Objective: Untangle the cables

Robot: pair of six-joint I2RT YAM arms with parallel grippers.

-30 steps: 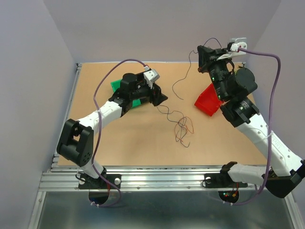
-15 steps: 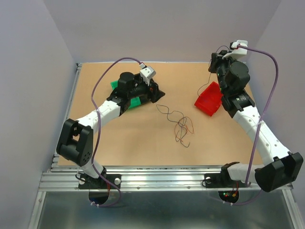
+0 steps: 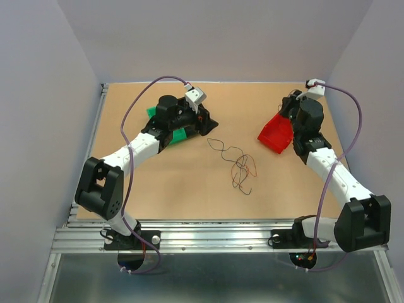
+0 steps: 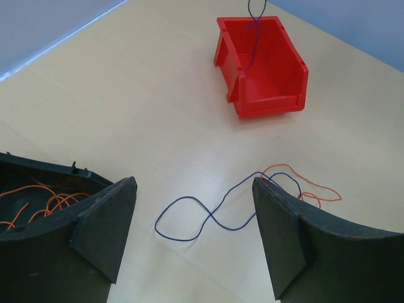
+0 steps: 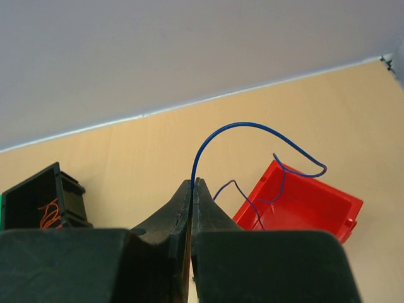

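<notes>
My right gripper [image 5: 194, 184] is pinched fully shut on a blue cable [image 5: 252, 125]. The strand arches up out of the fingertips, curls over and drops into the red bin [image 5: 315, 208] just beyond them. On the left wrist camera I can see a thin blue strand hanging down into that bin's open top. Over on the other side, my left gripper [image 4: 192, 208] is spread wide with nothing between the jaws. It hovers above the table [image 4: 126, 95], just beside the black bin [image 3: 180, 134], which has orange cables [image 4: 50, 202] coiled inside. Between the two arms, the loose cables [image 3: 238, 165] lie near the middle of the table. One blue strand loops out toward the left gripper, and its far end is tangled with orange-red and dark strands. That heap sits apart from both bins, and neither gripper touches it. The red bin stands on the right side of the table, close to the right arm's wrist.
</notes>
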